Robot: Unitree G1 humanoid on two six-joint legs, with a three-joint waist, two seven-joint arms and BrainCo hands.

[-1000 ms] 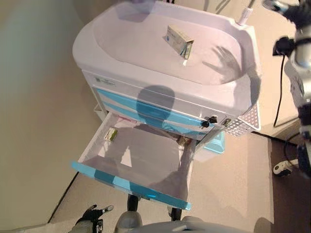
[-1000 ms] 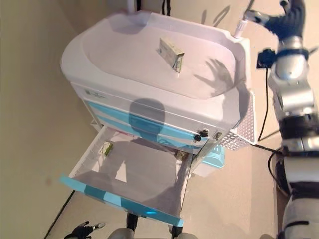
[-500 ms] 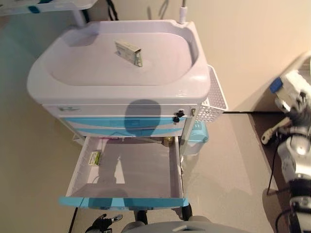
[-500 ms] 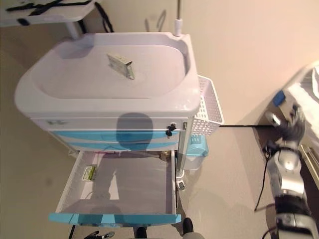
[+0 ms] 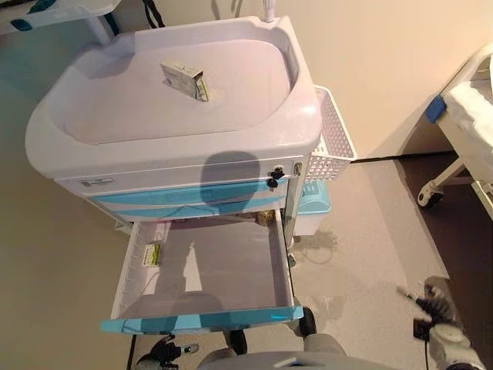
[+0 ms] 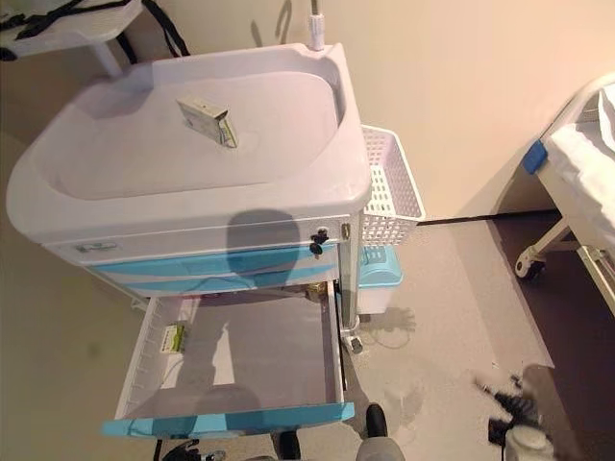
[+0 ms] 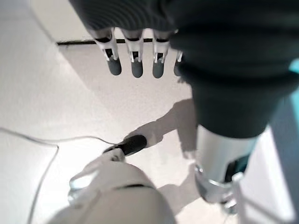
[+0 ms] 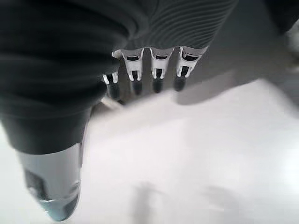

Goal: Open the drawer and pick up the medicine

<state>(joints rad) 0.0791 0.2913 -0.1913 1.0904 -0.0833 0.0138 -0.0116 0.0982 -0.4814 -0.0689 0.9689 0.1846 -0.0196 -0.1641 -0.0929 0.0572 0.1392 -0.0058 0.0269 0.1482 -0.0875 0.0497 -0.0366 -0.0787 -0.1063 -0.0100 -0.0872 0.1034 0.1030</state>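
A white cart (image 5: 254, 146) with blue drawer fronts stands before me. Its lowest drawer (image 5: 202, 317) is pulled out. A small medicine pack (image 5: 151, 253) lies at the drawer's left side. A larger medicine box (image 5: 183, 79) lies on the cart's top tray. My left hand (image 5: 166, 354) hangs low below the drawer's front, fingers (image 7: 135, 65) straight, holding nothing. My right hand (image 5: 433, 303) is low at the right, far from the cart, fingers (image 8: 156, 77) straight and empty.
A white mesh basket (image 5: 333, 131) hangs on the cart's right side, with a light-blue bin (image 5: 312, 204) under it. A bed on castors (image 5: 470, 116) stands at the right. A table leg (image 5: 96, 27) shows at the back left.
The camera has swung, so the whole picture shifted. My right arm has dropped from high at the upper right to low by the floor. The drawer stays open and both medicine packs stay put.
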